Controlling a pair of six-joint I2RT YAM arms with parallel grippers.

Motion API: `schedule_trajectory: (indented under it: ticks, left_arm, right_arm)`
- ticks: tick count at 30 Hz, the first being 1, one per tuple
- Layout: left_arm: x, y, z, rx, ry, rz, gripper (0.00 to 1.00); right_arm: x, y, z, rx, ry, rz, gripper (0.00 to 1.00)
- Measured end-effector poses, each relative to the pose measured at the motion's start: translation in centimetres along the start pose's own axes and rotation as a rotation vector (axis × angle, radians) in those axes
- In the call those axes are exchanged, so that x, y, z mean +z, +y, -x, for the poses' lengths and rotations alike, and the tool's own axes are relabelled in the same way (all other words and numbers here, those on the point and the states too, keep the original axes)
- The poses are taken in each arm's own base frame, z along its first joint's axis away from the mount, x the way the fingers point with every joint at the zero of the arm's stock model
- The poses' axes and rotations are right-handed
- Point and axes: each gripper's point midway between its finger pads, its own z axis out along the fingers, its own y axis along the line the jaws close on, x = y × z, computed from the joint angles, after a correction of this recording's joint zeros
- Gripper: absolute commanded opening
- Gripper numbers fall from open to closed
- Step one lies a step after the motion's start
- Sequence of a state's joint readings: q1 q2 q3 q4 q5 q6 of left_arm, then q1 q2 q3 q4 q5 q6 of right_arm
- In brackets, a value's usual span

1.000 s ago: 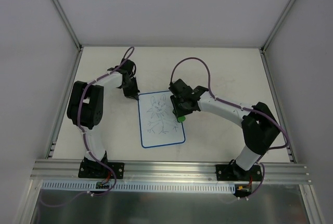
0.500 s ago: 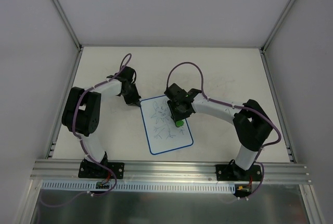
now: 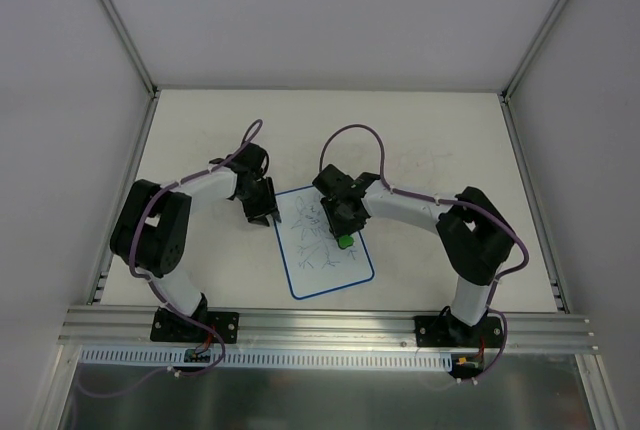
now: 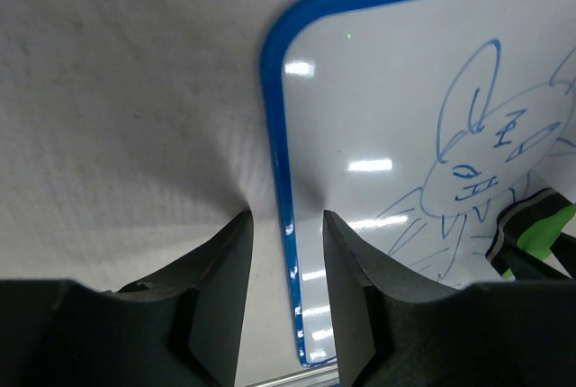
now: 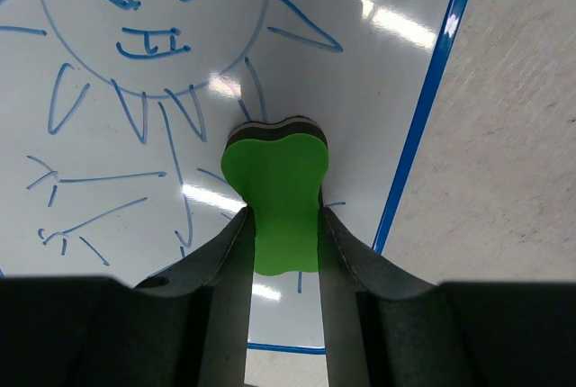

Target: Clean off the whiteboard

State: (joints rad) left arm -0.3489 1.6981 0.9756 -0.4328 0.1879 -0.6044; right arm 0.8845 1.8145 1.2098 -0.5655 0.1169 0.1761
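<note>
From above. At the left gripper (image 3: 262, 212): parted a little, poised at the far-left edge of the whiteboard (image 3: 345, 275). At the right gripper (image 3: 343, 232): clamped on the green block (image 3: 344, 242), set down on the board's right half. Whiteboard flat on the table (image 3: 450, 140) between the two arms, skewed, near end swung to the right, blue drawing (image 3: 315, 235) across it.

Through the left wrist. Fingers (image 4: 216, 288) apart, straddling the blue rim (image 4: 274, 135) just below a rounded corner: one over bare table, the other over the white surface. Cannot tell whether touching down.

Through the right wrist. Closed firmly on the narrow waist of the green block, its dark underside against the board, just inside the rim, below a drawn face.

Against a second ago: left jaws then shut at the board's corner, now opened. Board then nearly square to the table edge, now turned. Right gripper and block a little nearer the arm bases. Drawing not wiped away.

Counted: two arms, two grippers, one whiteboard, one green block, one drawing.
</note>
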Motion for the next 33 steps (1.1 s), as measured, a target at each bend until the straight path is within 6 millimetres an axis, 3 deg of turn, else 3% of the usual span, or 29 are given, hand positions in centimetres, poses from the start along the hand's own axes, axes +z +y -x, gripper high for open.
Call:
schedule_trajectory:
  ticks: [6, 10, 25, 33]
  left_arm:
    - [0.3, -1.6, -2.1, 0.066, 0.035, -0.015, 0.32]
    - [0.6, -1.4, -2.5, 0.068, 0.041, 0.006, 0.00]
    - [0.7, -1.7, -2.3, 0.043, 0.050, 0.013, 0.00]
    - [1.1, -2.5, -2.1, 0.044, 0.051, -0.025, 0.00]
  right_arm:
    - [0.1, 0.0, 0.1, -0.002, 0.008, -0.006, 0.01]
    - [0.1, -0.3, 0.1, -0.003, 0.017, -0.029, 0.00]
    - [0.3, -1.0, -0.1, 0.015, 0.015, -0.057, 0.00]
    - [0.2, -3.2, -0.1, 0.120, -0.016, -0.047, 0.00]
